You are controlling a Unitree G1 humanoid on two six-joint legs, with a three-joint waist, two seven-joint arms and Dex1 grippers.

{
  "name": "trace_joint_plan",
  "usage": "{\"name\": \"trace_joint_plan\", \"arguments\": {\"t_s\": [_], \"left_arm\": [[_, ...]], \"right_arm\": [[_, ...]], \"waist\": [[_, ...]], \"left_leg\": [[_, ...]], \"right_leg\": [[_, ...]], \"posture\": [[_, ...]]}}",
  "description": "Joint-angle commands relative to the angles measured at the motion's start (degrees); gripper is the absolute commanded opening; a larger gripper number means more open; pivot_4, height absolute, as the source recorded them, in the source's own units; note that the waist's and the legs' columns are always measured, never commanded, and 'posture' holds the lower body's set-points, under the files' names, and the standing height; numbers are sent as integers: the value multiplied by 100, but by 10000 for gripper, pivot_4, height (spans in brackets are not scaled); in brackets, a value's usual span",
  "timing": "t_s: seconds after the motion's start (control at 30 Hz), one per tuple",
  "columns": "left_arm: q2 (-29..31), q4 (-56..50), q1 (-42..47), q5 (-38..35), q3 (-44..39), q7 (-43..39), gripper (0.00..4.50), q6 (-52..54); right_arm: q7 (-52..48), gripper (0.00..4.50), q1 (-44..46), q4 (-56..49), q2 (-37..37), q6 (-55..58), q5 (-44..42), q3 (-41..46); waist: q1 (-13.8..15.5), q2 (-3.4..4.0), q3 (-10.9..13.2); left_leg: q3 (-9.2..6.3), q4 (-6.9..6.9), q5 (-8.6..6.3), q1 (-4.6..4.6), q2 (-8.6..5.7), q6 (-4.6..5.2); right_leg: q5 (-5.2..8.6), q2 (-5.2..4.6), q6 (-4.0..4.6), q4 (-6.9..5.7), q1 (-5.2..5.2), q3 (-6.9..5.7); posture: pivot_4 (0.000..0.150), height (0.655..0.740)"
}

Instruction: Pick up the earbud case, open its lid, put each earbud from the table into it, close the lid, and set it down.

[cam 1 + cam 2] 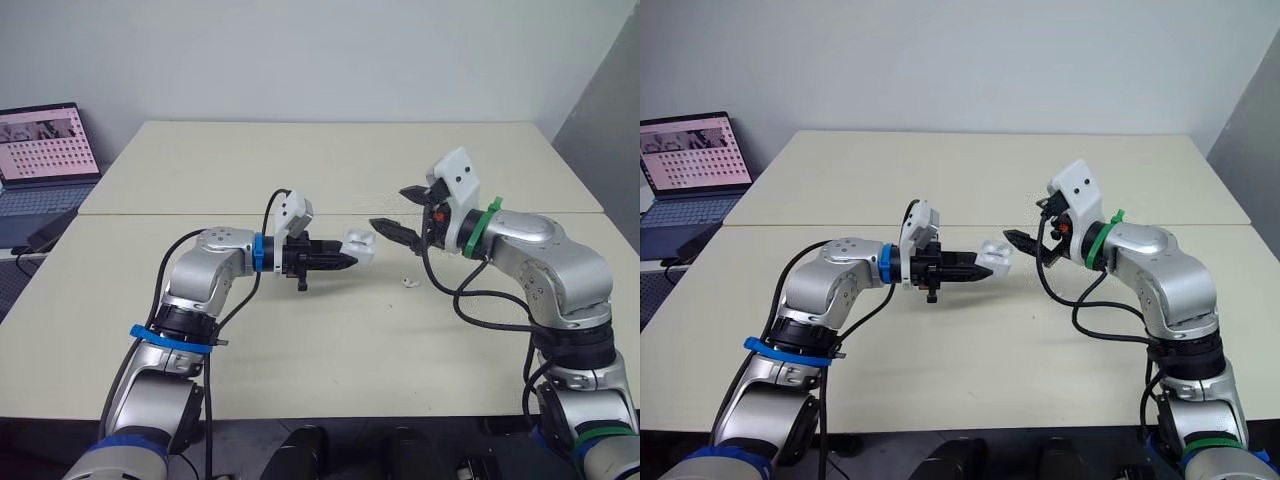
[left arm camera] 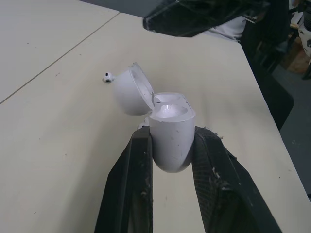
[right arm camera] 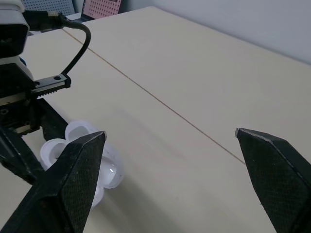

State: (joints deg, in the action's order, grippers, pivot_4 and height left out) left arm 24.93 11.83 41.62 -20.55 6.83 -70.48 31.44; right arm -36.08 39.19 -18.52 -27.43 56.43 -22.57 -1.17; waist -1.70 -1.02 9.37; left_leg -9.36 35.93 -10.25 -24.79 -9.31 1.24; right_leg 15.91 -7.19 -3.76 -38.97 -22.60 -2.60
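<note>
The left gripper [image 1: 347, 261] pinches the open case [image 2: 167, 131]; the right gripper [image 3: 167, 133], fingers spread and empty, could bump the lid [image 2: 127, 92] when reaching an earbud [image 2: 107, 76] past the left fingers [image 2: 129, 189].

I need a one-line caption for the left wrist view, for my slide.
Left gripper holds the open earbud case over the table; two earbuds lie beyond it.

Right gripper [image 3: 170, 132] spread wide over the table [image 3: 204, 63]

Its two black fingers stand far apart. Past one fingertip sits the white earbud case [image 3: 111, 171], lid flipped open, pinched by the left gripper [image 3: 41, 143], with a black cable [image 3: 80, 43] looping off that arm. A laptop [image 3: 104, 6] with a pink screen sits way back.
</note>
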Motion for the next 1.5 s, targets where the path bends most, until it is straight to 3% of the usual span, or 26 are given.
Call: {"name": "trace_joint_plan", "arguments": {"t_s": [0.03, 0.3, 0.67, 0.77, 1.1, 1.27, 1.43, 1.5], "left_arm": [[-112, 228, 195, 35, -209, 297, 7330, -470], [-461, 635, 263, 34, -616, 1116, 7330, -1207], [-399, 505, 128, 50, -608, 1174, 7330, -1278], [-357, 434, 51, 46, -614, 1176, 7330, -1279], [-362, 445, 39, 24, -590, 1190, 7330, -1276], [-438, 338, -17, -5, -552, 1240, 7330, -1249], [-484, 151, -217, -32, -536, 1286, 7330, -1233], [-511, 96, -288, -37, -534, 1320, 7330, -1229]], "right_arm": [[-60, 44704, -252, -316, -235, 165, -213, 158], [-199, 44704, -1423, 336, -673, -1203, 521, -517], [-848, 44704, -1041, 2647, -615, -2743, 1350, -1194], [-1016, 39320, -1054, 2730, -588, -2803, 1360, -1199], [-1240, 4121, -1114, 2553, -790, -2556, 1214, -892], [-1506, 4064, -1521, 1758, -1448, -2051, 997, -507], [-1809, 4064, -2886, 571, -2635, -1776, 967, -65], [-1711, 4064, -3359, 409, -2798, -1726, 1002, 77]], "waist": [[5, 0, 0], [17, -2, 0], [-2, -2, 0], [-2, -2, 0], [4, -2, 0], [62, -2, 1], [146, -3, 1], [139, -3, 1]], "left_leg": [[0, 0, 0, 0, 0, 0], [3, 0, -1, 0, -1, 1], [8, 4, 1, 1, -1, 0], [7, 4, 1, 2, -1, -1], [5, 8, 0, 2, -1, 0], [4, 7, 0, 2, -2, 0], [6, 5, -3, 0, -2, 2], [10, 6, -3, 2, 2, 3]], "right_leg": [[0, 0, 0, 0, 0, 0], [0, -3, -1, 4, 3, -1], [-1, 0, -1, 2, 8, 1], [-1, 0, -1, 2, 9, 0], [-2, 0, -3, 3, 13, 0], [-2, -1, -3, 6, 13, -1], [-1, -3, -4, 12, 13, -1], [-1, -3, -4, 10, 15, -1]], "posture": [[1500, 7400], [1500, 7400], [1500, 7400], [1500, 7400], [1500, 7400], [1500, 7400], [1500, 7400], [1500, 7400]]}}
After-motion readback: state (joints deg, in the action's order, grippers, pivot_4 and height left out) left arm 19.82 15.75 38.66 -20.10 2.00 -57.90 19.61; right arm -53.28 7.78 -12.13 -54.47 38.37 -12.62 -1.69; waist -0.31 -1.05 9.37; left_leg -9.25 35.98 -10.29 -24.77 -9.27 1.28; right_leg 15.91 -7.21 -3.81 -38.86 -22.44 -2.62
